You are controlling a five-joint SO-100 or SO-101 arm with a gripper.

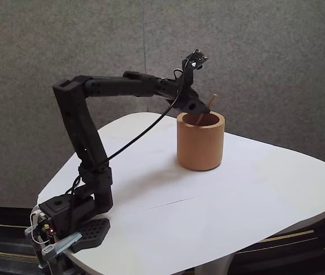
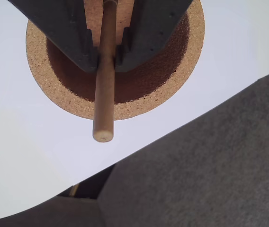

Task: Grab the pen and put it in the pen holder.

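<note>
So I'm hanging my gripper (image 2: 106,61) right over the pen holder (image 2: 54,92), jaws nearly shut and pinching the pen (image 2: 103,99) on both sides. In the wrist view, going left to right: left jaw, pen running straight down between, right jaw, with the cork rim ringing all of it underneath. In the fixed view the pen (image 1: 213,98) is sticking up tilted past the cup (image 1: 201,146), lower end dipping inside the mouth. My worry: because it's slanting, letting go could have the stick levering on the rim and tipping out onto the table (image 1: 254,195), or my jaws bumping the wall.
</note>
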